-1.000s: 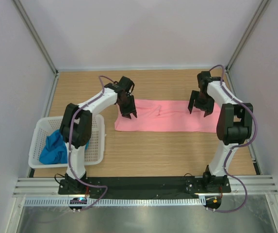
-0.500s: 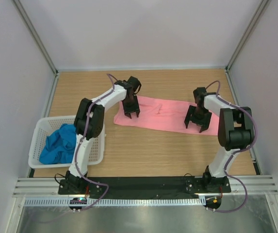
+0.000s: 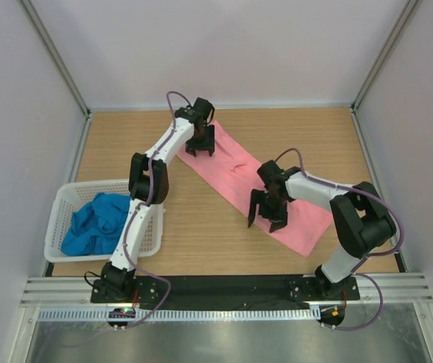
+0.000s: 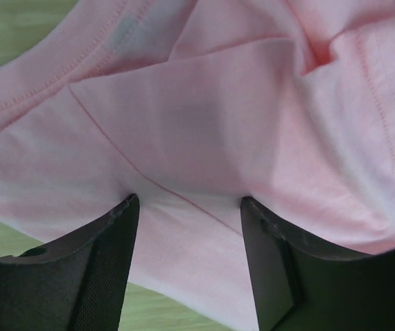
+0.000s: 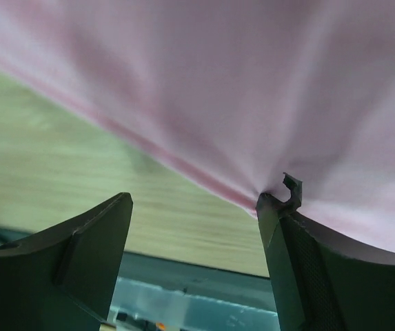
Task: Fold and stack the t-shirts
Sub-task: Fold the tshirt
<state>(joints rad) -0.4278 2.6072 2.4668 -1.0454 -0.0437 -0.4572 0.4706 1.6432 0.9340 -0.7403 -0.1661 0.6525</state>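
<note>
The salmon pink t-shirt [image 3: 235, 170] lies folded into a long strip, running diagonally from the far middle to the near right of the table. My left gripper [image 3: 199, 150] is open, with both fingertips pressed down on its far end; the left wrist view shows pink fabric [image 4: 204, 103] bunched between the fingers [image 4: 187, 200]. My right gripper [image 3: 265, 222] is open at the strip's near-left edge. In the right wrist view [image 5: 196, 200] one fingertip [image 5: 280, 207] touches the shirt's hem [image 5: 252, 83] and the other is over bare wood. The bright blue t-shirt [image 3: 95, 223] lies crumpled in the basket.
The white perforated basket [image 3: 59, 198] stands at the near left beside the left arm. Bare wooden tabletop [image 3: 208, 234] lies between the basket and the pink strip. Grey walls enclose the table on the left, far and right sides.
The pink shirt has swung from lying crosswise to lying diagonally. My left gripper moved farther away with its end; my right gripper moved nearer and leftward with the other end.
</note>
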